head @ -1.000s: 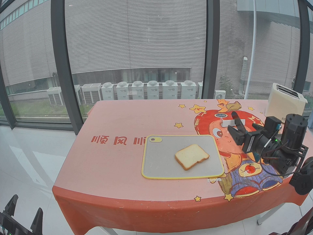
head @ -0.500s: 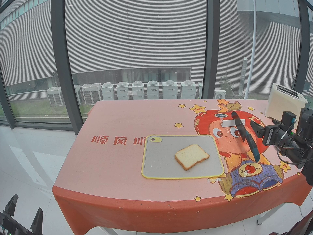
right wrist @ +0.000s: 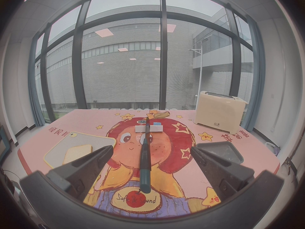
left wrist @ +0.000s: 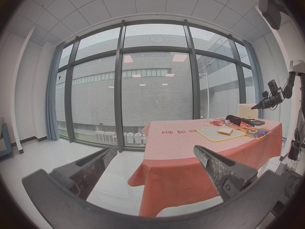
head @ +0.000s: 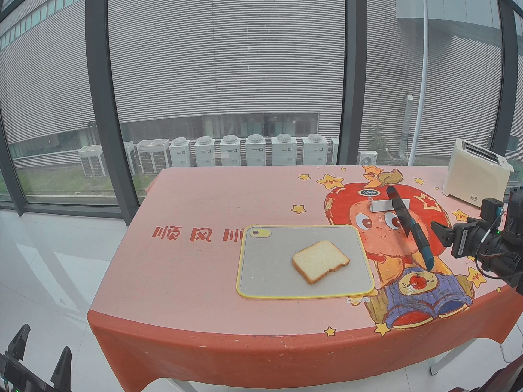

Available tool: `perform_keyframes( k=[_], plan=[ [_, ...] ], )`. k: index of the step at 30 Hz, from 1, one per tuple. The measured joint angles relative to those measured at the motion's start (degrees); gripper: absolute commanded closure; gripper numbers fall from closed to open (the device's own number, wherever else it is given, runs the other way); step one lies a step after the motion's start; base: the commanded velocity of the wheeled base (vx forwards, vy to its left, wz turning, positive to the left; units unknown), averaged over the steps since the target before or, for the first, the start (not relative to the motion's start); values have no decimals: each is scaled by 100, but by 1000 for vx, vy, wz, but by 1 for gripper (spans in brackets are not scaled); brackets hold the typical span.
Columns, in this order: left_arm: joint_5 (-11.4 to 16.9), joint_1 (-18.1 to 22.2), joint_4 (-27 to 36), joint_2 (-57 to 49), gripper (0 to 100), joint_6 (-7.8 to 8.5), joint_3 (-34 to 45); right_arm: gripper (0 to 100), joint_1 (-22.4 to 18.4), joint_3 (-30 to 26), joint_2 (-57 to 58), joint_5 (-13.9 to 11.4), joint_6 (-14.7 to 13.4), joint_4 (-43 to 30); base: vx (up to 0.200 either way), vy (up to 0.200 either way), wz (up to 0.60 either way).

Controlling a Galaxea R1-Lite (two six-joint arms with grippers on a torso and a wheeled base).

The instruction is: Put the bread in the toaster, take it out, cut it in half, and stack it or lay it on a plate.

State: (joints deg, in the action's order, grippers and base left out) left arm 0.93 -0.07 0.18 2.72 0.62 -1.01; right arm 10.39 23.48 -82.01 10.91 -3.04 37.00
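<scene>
A slice of bread (head: 320,260) lies flat on the grey, yellow-rimmed cutting board (head: 261,268) in the middle of the table. To its right lies a knife (head: 411,227) with a black blade and a teal handle. The cream toaster (head: 476,172) stands at the table's far right corner. My right gripper (head: 442,234) hovers open at the right edge, a little right of the knife's handle and pointing at it. In the right wrist view the knife (right wrist: 145,158) lies ahead of the open right gripper (right wrist: 152,150). My left gripper (left wrist: 155,150) is open and empty, low and well off the table's left.
A dark grey tray (right wrist: 222,150) sits on the table in front of the toaster (right wrist: 219,111), near the right edge. The orange printed tablecloth (head: 207,279) is bare left of the board. Large windows stand behind the table.
My right gripper has drawn back to the right, away from the knife's handle. The knife stays lying on the table. Bread, board and left arm have not moved.
</scene>
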Motion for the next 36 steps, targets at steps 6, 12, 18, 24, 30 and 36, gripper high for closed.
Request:
perform_keyframes(
  k=[6, 12, 18, 24, 30, 36],
  plan=[
    [2, -4, 0, 0, 0, 0, 0, 0, -16, -6, -149, 22, 11, -13, 0, 0, 0],
    [2, -4, 0, 0, 0, 0, 0, 0, 5, 48, -308, 22, 26, -24, 0, 0, 0],
    [2, 0, 0, 0, 0, -2, 0, 0, -30, 289, -770, 79, 138, -27, 0, 0, 0],
    [2, 0, 0, 0, 0, 0, 0, 0, -99, 706, -1237, 146, 324, -38, 0, 0, 0],
    [0, -2, 0, 0, 0, 0, 0, 0, -118, 1053, -1618, 430, 717, -40, 0, 0, 0],
    [2, -4, 0, 0, 0, 0, 0, 0, -100, 1136, -1857, 436, 1064, -40, 0, 0, 0]
  ],
)
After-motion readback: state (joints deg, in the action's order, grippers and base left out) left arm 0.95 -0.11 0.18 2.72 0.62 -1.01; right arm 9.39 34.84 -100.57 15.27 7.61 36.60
